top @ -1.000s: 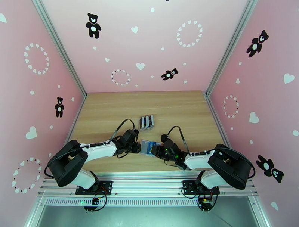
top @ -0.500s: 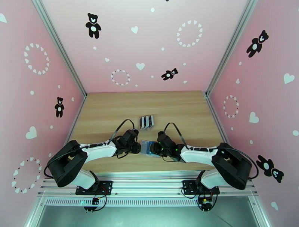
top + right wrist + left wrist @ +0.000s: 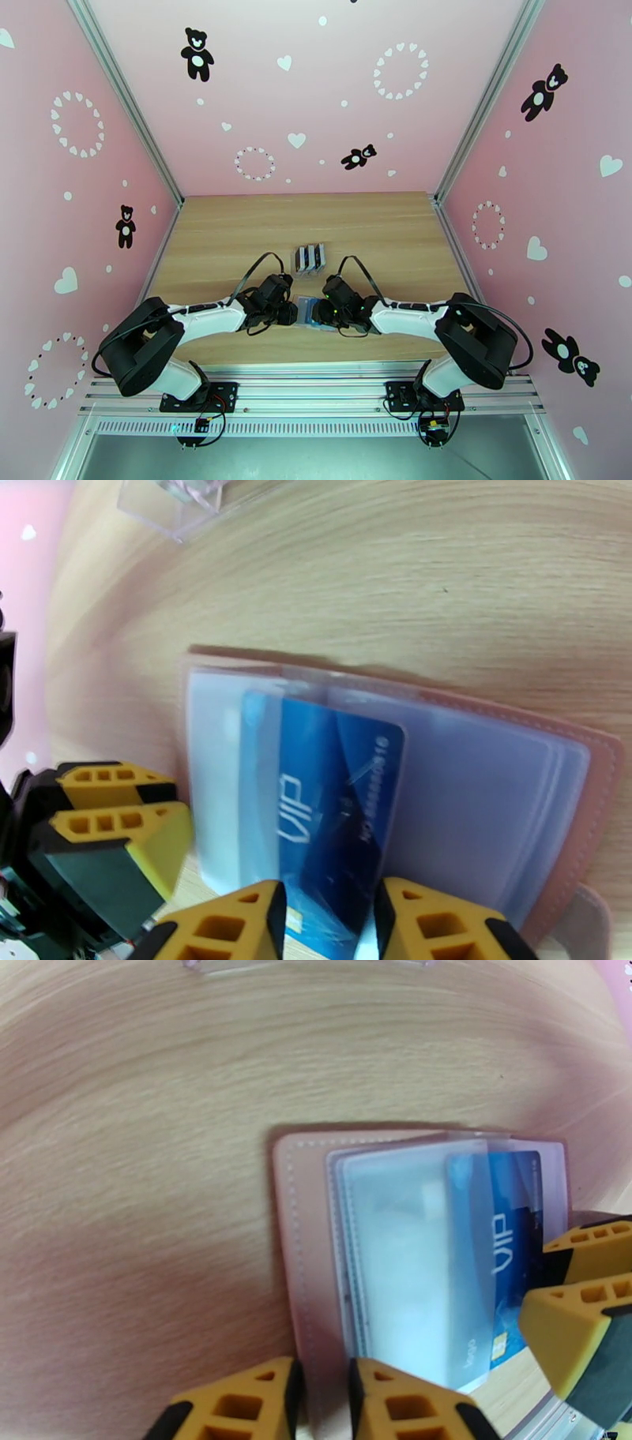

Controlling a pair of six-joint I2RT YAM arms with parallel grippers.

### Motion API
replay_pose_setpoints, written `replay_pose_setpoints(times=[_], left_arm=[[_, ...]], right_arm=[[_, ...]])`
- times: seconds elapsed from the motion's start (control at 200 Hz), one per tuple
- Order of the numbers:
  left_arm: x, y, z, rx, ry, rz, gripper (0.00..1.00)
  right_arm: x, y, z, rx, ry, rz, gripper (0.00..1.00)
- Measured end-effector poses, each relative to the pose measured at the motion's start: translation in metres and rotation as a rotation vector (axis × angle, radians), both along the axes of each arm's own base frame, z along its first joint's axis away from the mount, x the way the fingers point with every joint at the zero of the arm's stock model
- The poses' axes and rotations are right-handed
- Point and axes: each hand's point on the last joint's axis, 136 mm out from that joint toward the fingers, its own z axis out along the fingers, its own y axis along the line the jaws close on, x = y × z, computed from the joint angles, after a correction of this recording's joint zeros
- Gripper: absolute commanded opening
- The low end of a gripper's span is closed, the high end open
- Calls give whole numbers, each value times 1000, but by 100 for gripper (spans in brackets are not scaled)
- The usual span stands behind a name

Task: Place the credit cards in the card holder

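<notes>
The tan-pink card holder (image 3: 304,1220) lies open on the wooden table, its clear sleeves fanned out. My left gripper (image 3: 320,1390) is shut on the near edge of its cover. A blue credit card (image 3: 332,796) marked VIP sits partly inside a sleeve, its near end sticking out. My right gripper (image 3: 328,918) hovers over that end with its jaws a little apart, fingers (image 3: 229,926) on either side of the card's middle. From above, the holder (image 3: 306,309) shows between the left gripper (image 3: 291,313) and right gripper (image 3: 320,310). More credit cards (image 3: 310,258) stand upright just behind.
The spare cards rest in a dark slotted stand (image 3: 300,259) on a clear base (image 3: 174,504), close behind the grippers. Pink walls close in the table on three sides. Bare wood stretches left, right and far behind the stand.
My right arm has slid left until its gripper sits over the holder's right half, and its jaws have widened slightly. The left arm and the holder have stayed put.
</notes>
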Motion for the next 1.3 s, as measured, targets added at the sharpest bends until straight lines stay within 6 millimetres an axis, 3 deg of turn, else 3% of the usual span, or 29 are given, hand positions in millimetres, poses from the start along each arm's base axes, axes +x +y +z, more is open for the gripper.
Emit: replay_pose_setpoints(times=[0.24, 0.671, 1.026, 1.302], left_arm=[[-1, 1, 0, 3, 2, 0, 27], [-1, 4, 0, 21, -2, 1, 22], [0, 4, -1, 32, -6, -8, 18], [0, 4, -2, 33, -4, -8, 16]], right_arm=[[2, -14, 7, -106, -27, 23, 37], [17, -3, 17, -144, -60, 57, 38], [16, -6, -1, -201, -22, 69, 38], [22, 5, 0, -194, -20, 85, 38]])
